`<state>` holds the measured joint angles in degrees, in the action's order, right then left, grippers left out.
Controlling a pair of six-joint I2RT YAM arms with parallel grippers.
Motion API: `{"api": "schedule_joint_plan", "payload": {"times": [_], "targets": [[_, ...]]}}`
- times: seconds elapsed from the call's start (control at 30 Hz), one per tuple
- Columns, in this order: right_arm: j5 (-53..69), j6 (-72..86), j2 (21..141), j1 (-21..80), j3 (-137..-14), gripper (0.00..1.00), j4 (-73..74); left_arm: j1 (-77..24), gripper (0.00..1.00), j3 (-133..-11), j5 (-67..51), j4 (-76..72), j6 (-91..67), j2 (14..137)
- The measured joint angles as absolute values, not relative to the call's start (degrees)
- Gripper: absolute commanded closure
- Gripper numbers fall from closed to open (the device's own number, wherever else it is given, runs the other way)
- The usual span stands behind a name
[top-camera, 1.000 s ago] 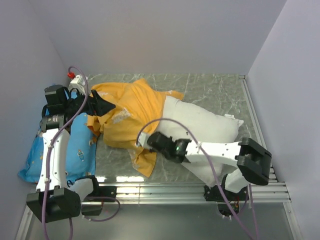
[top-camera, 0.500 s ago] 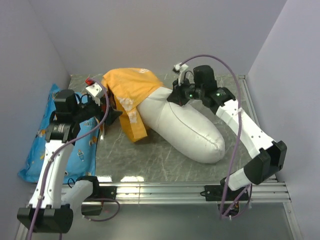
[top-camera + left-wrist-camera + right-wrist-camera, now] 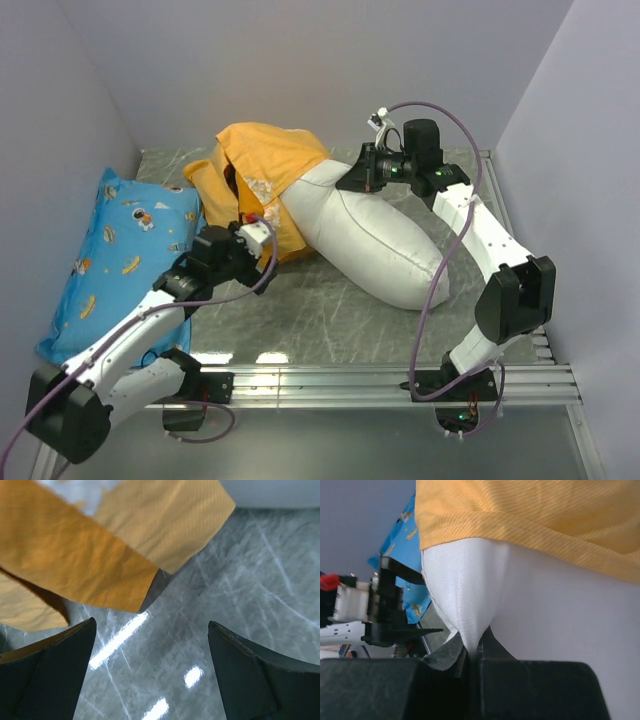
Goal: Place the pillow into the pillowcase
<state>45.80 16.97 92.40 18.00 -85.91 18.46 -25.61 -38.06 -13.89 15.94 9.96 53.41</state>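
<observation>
The right claw [image 3: 470, 656] is clenching a pinch of the white pillow [image 3: 385, 250], gripping it on its upper edge, just right of where the orange case [image 3: 265, 160] is overlapping it. The left claw [image 3: 151, 626] is hanging open over the table [image 3: 330, 310] and holding nothing. A loose flap of the case is lying just above it in its own view, not between the jaws.

In the top view the pillow is lying with its long axis running from upper left to lower right. Its upper-left end is sitting inside the case's mouth, and most of its body is lying bare toward the lower right. So the case is lying up and left of the right claw, in line with the pillow's length, and the left claw is the nearer one to the case's lower edge. How deep the pillow is reaching inside is hidden, probably only a little.

A blue pillow [image 3: 115, 240] is lying along the left of the frame beside the left arm. The back wall [image 3: 300, 70] is standing close behind the case, so a further push may be bunching the case against it.
</observation>
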Motion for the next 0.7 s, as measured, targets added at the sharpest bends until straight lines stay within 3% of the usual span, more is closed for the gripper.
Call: {"api": "schedule_joint_plan", "payload": {"times": [0.2,0.47,0.5,0.53,0.57,0.67,0.7], "targets": [[46.8,20.0,93.5,17.5,-85.8,1.0,16.9,-36.3,0.01,-34.0,0.4,2.4,10.6,60.6],[49.8,24.8,95.6,16.1,-85.8,1.0,14.3,-37.3,0.01,-32.7,14.0,-15.4,8.9,75.7],[50.3,25.6,96.0,15.9,-85.8,1.0,13.7,-37.3,0.05,-32.7,15.4,-17.3,8.9,77.8],[50.7,26.2,96.4,15.6,-85.8,1.0,13.2,-37.1,0.15,-32.8,16.5,-19.0,9.0,79.6],[50.9,26.7,96.7,15.4,-85.8,1.0,12.8,-36.7,0.47,-32.8,17.0,-20.0,9.1,81.1],[51.8,27.6,97.3,15.2,-85.7,1.0,12.4,-35.0,1.0,-32.8,17.5,-21.0,10.3,82.0],[52.1,27.7,97.3,15.2,-85.5,1.0,11.9,-34.5,1.0,-32.9,17.3,-21.3,10.8,81.6]]}}
